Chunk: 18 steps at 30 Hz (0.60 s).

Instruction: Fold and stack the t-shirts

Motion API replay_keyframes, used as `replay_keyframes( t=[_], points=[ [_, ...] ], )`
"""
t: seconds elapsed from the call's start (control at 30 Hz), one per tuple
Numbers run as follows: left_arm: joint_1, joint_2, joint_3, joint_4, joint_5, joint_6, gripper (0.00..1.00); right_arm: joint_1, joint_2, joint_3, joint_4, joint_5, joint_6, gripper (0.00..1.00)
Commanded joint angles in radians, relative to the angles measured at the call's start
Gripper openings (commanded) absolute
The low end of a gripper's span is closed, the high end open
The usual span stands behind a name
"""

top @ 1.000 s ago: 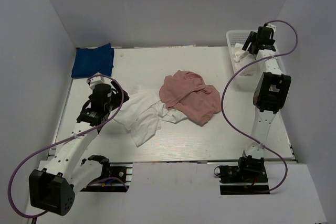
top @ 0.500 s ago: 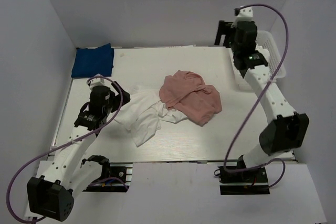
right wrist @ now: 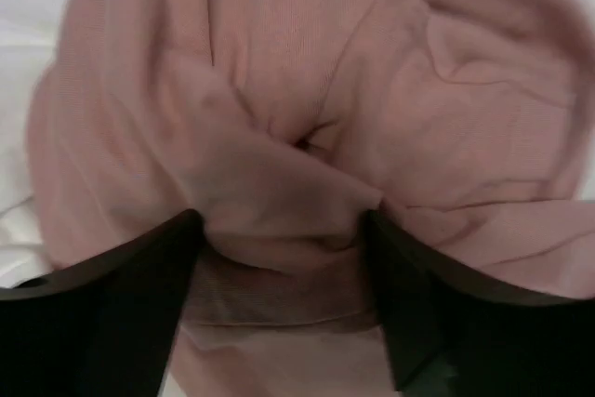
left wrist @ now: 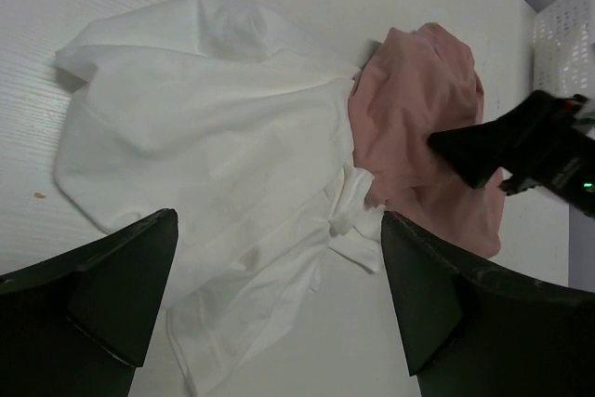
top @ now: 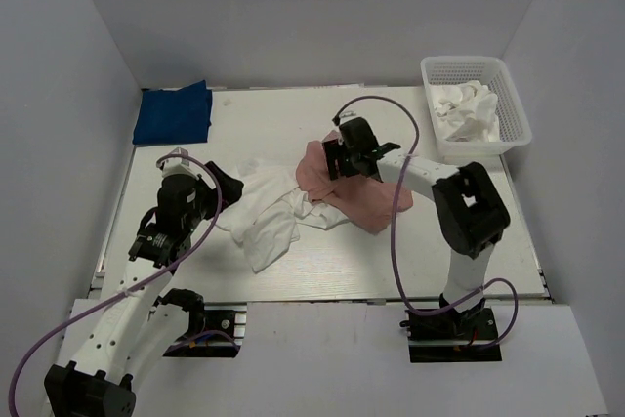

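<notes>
A crumpled white t-shirt (top: 266,210) lies in the middle-left of the table, plain side up; it also shows in the left wrist view (left wrist: 214,137). A dusty-pink t-shirt (top: 371,190) lies bunched to its right, overlapping its edge. A royal-blue t-shirt (top: 174,112) lies folded at the back left corner. My left gripper (top: 229,187) is open and empty, above the white shirt's left side (left wrist: 279,313). My right gripper (top: 334,159) is open, down on the pink shirt's left part, its jaws either side of a raised fold of pink cloth (right wrist: 279,183).
A white mesh basket (top: 508,95) with white cloth (top: 467,109) in it stands at the back right. The right arm's fingers (left wrist: 483,146) show in the left wrist view over the pink shirt (left wrist: 409,109). Grey walls close in the table on three sides.
My right arm has swung from the basket at the back right down to the pink shirt in the middle. My left arm has drawn slightly back toward the near edge.
</notes>
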Motion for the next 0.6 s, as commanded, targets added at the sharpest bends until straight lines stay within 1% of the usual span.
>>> replay_keyframes(
  t=[0.0,0.03,0.07,0.1,0.13,0.17,0.23,0.33,0.37,0.4,0.43,0.47,0.57],
  points=[
    [-0.004,-0.016,-0.005,-0.011,0.015,-0.005,1.0,0.026,0.041,0.045,-0.043,0.003,0.045,0.73],
    [-0.004,-0.016,-0.005,-0.02,0.015,-0.005,1.0,0.023,0.068,0.065,-0.058,0.011,0.06,0.62],
    [-0.004,-0.016,-0.014,-0.02,0.003,-0.016,1.0,0.023,0.067,0.074,-0.071,0.035,0.074,0.35],
    [-0.004,-0.016,-0.014,-0.02,-0.008,-0.016,1.0,0.024,0.058,0.077,-0.077,0.052,0.079,0.22],
    [-0.004,-0.016,-0.014,-0.02,-0.008,-0.016,1.0,0.026,-0.001,0.071,-0.065,0.085,0.082,0.09],
    [-0.004,-0.016,-0.014,-0.02,-0.008,-0.016,1.0,0.024,-0.029,0.07,-0.051,0.099,0.081,0.0],
    [-0.004,-0.004,-0.025,-0.008,-0.008,-0.016,1.0,0.023,-0.149,0.057,-0.017,0.121,0.062,0.0],
    [-0.004,0.022,-0.025,0.015,0.015,-0.016,1.0,0.019,-0.259,0.056,0.015,0.142,0.054,0.0],
    [-0.004,0.022,-0.025,0.024,0.015,-0.016,1.0,0.018,-0.328,0.065,0.021,0.156,0.048,0.0],
    [-0.004,0.033,-0.025,0.024,0.015,-0.016,1.0,0.01,-0.348,0.064,0.027,0.193,0.044,0.0],
    [-0.004,0.033,-0.025,0.024,0.015,-0.016,1.0,0.009,-0.368,0.062,0.072,0.21,0.024,0.0],
    [-0.004,0.042,-0.025,0.035,0.015,-0.016,1.0,0.003,-0.417,0.058,0.084,0.249,0.021,0.0],
    [-0.004,0.053,-0.016,0.035,0.015,-0.007,1.0,-0.045,-0.441,0.103,0.1,0.302,0.005,0.0]
  ],
)
